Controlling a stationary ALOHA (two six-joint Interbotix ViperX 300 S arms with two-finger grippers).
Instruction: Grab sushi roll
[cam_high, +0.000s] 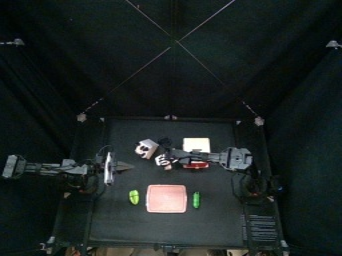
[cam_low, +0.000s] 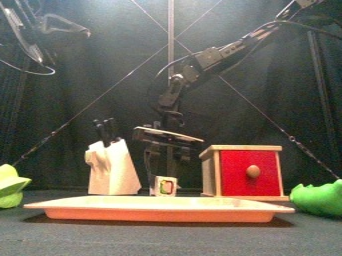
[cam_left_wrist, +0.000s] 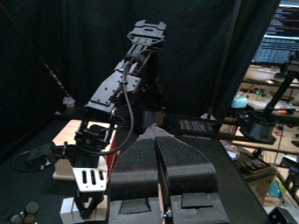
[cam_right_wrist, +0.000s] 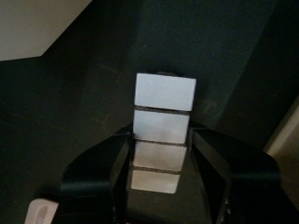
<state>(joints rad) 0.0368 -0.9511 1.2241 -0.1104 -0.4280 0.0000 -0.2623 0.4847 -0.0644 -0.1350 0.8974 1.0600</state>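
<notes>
with its jaws closed, the right gripper grips the sushi roll.

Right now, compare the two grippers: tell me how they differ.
The right gripper reaches low over the table, jaws closed on the sushi roll; the left gripper is raised at the left side with jaws shut. The right one stands beside the knife block; the left is near nothing. Both are black two-jaw grippers.
</notes>
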